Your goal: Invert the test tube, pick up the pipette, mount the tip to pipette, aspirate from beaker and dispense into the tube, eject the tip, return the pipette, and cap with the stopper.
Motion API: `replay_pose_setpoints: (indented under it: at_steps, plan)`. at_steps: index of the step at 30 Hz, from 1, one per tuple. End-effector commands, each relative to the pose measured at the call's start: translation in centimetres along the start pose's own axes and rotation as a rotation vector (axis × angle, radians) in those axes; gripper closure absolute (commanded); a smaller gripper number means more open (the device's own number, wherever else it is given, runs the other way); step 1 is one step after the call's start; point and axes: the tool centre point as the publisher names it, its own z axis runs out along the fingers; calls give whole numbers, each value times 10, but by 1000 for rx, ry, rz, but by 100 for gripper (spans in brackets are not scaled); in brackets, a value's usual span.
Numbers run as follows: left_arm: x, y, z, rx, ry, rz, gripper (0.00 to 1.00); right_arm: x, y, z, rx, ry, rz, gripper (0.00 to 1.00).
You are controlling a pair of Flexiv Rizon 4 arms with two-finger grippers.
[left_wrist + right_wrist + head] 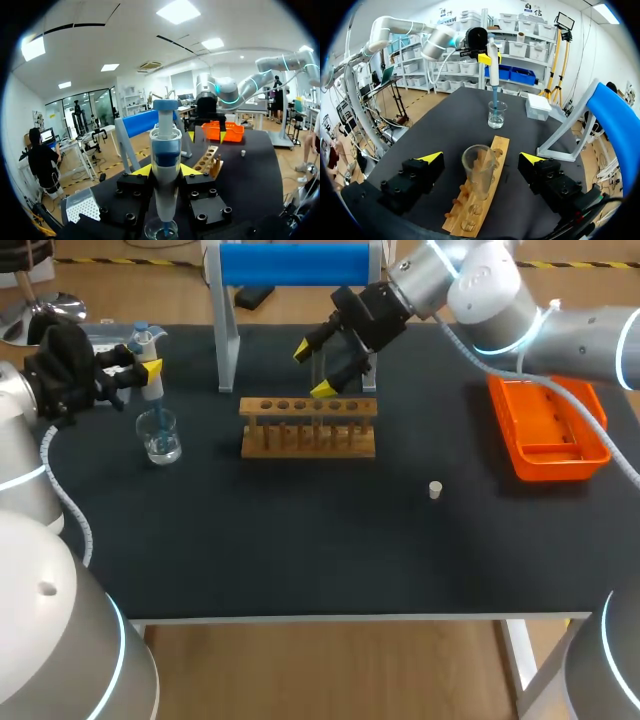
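My left gripper (146, 368) is shut on the white and blue pipette (165, 145), which it holds upright. The pipette's blue tip reaches down into the glass beaker (160, 436) holding clear liquid. A clear test tube (481, 170) stands mouth up in the wooden rack (308, 427). My right gripper (481, 158) is open, with its fingers on either side of the tube and not touching it. The small white stopper (435, 489) lies on the black mat to the right of the rack.
An orange tray (548, 430) sits at the right of the table. A frame with a blue roller (295, 264) stands behind the rack. A white tip box (538, 107) lies near the beaker, at the back left.
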Motion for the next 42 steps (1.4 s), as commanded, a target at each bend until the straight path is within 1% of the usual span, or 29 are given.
replay_pose_setpoints:
  at_steps: [1, 7, 13, 20, 22, 25, 34, 42]
  plan:
    - [0, 0, -1, 0, 0, 1, 100, -5, -2, 3, 8, 9, 3, 0]
    - [0, 0, -1, 0, 0, 1, 100, -5, -6, 7, 18, 11, 0, 0]
    - [0, 0, -1, 0, 0, 1, 100, -3, -11, 11, 51, 17, -26, 0]
    - [0, 0, -1, 0, 0, 1, 100, 7, -13, 17, 72, 8, -43, 0]
    - [0, 0, -1, 0, 0, 1, 100, 9, -13, 17, 88, -17, -53, 0]
    - [0, 0, -1, 0, 0, 1, 100, 10, -13, 17, 81, -39, -40, 0]
    - [0, 0, -1, 0, 0, 1, 100, 8, -16, 11, 71, -63, -27, 0]
    - [0, 0, -1, 0, 0, 1, 100, 7, -20, 7, 67, -67, -19, 0]
